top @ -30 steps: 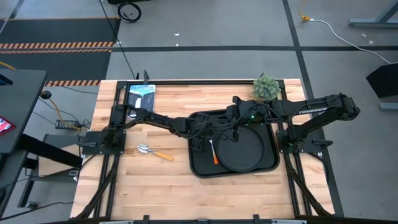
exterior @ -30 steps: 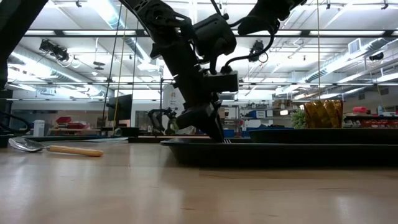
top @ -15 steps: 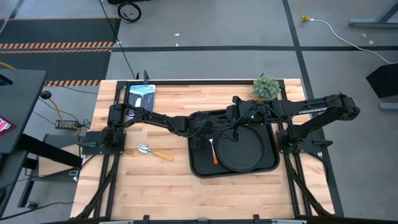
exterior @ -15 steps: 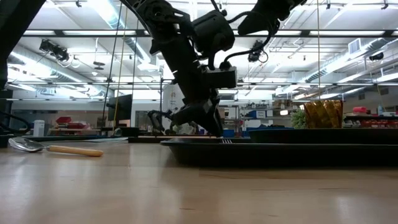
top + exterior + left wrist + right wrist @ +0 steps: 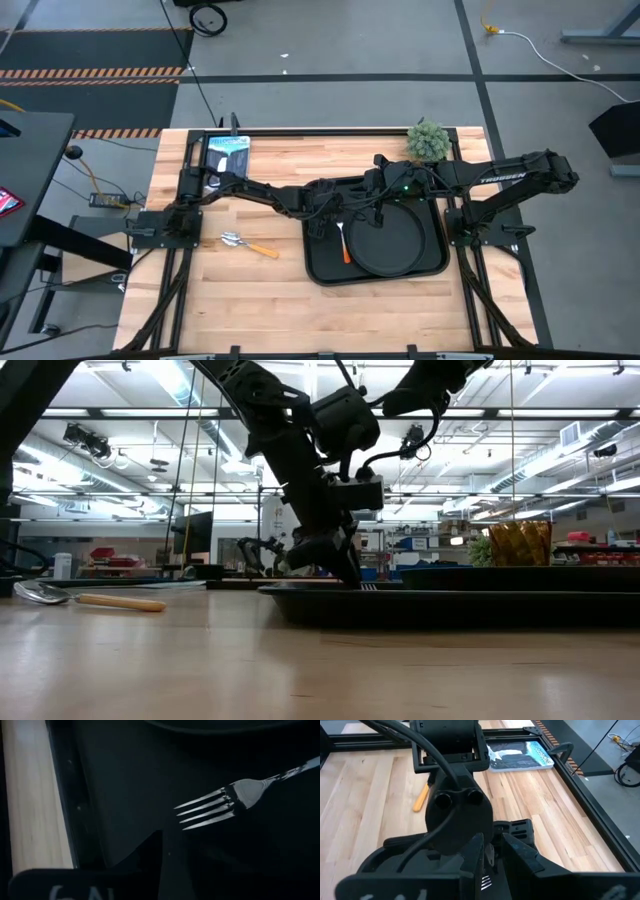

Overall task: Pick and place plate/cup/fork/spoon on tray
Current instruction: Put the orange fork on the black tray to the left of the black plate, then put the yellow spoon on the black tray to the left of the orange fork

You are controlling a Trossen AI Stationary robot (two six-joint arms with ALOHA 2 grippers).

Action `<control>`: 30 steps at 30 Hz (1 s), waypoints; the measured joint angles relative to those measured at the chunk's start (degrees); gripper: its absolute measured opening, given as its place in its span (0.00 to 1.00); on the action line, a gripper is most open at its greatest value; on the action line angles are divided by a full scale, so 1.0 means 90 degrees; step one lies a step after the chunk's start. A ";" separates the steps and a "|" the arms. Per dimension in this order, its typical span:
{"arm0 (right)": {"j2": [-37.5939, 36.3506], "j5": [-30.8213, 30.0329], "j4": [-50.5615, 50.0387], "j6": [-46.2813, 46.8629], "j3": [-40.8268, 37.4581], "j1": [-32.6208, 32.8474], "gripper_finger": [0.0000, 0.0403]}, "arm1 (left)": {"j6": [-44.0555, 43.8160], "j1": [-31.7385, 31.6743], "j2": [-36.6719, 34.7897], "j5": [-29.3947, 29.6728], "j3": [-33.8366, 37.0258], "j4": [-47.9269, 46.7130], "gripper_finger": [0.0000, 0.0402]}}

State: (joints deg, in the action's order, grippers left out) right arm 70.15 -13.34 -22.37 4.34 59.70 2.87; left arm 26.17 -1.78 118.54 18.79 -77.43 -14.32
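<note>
A: Why does the left gripper (image 5: 318,222) hang over the tray's (image 5: 325,270) near-left edge?

B: Its fingers look released; the fork (image 5: 344,241) lies free on the tray beside the plate (image 5: 390,240).

A: And the right gripper (image 5: 372,192)?

B: Above the tray's inside, by the fork; fingers, I cannot tell. The spoon (image 5: 246,243) waits left of the tray. "TROSSEN" marks the right arm (image 5: 505,180).

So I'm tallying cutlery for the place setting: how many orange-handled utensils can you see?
2. The fork lies in the tray, left of the plate. The spoon lies on the table, left of the tray. None appears hidden.
</note>
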 joint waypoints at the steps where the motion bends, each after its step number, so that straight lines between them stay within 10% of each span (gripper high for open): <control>1: 0.0000 0.0000 -0.0005 0.0000 0.0000 0.0000 0.19 | 0.0006 0.0000 0.0000 0.0002 0.0000 0.0000 0.22; 9: 0.0000 0.0000 -0.0029 0.0000 0.0000 0.0000 0.19 | -0.0226 0.0097 -0.0550 0.0529 -0.0261 -0.1702 0.21; 21: 0.0002 -0.0073 0.0128 -0.0167 0.0000 0.0001 0.19 | -0.3707 0.0434 -0.0890 -0.1863 -0.1403 -0.5671 0.20; 30: 0.0002 -0.0075 0.0250 -0.0412 0.0000 0.0293 0.19 | -0.5454 0.1638 -0.0910 -0.0030 -0.1380 -0.5925 0.20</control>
State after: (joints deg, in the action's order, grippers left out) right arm 70.17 -14.02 -20.12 0.63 59.70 5.51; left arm -22.92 12.96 110.35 18.52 -89.85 -67.65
